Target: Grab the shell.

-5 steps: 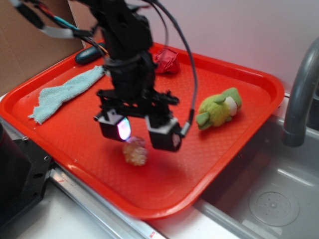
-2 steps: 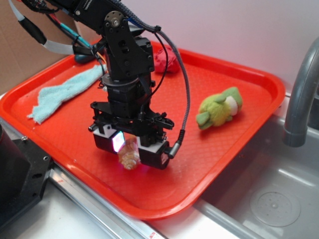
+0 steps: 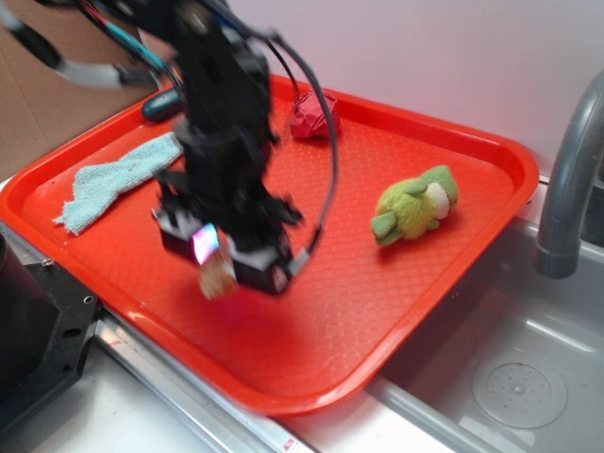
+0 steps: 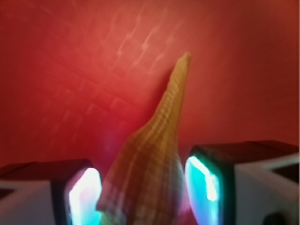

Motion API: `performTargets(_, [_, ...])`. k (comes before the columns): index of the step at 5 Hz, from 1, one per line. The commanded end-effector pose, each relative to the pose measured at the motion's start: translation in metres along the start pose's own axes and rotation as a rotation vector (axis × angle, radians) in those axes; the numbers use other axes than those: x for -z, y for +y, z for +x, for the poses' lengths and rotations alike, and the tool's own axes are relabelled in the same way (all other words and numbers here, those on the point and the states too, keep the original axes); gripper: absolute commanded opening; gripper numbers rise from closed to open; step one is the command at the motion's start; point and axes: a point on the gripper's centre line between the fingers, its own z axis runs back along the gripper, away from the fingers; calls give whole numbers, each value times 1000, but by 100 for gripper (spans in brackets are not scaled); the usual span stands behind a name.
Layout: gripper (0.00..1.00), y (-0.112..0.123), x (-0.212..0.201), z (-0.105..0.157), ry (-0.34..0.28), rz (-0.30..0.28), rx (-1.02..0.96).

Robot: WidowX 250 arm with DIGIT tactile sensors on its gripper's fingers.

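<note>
The shell [image 3: 218,276] is pinched between the two lit pads of the gripper [image 3: 226,262], over the near left part of the red tray [image 3: 472,160]; in the blurred exterior view it appears to be lifted off the surface. In the wrist view its pointed end [image 4: 183,58] is seen sticking out past the fingertips. A light blue cloth [image 3: 118,177] is laid at far left. A crumpled red ball [image 3: 312,115] sits behind, and a green plush toy [image 3: 415,204] is placed to the right.
</note>
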Motion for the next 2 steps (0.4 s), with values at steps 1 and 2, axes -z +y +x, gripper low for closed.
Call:
performTargets(1, [0,76,-106,26,-47,-18,134])
performTargets(2, [0,119,-147,42,-31,25,56])
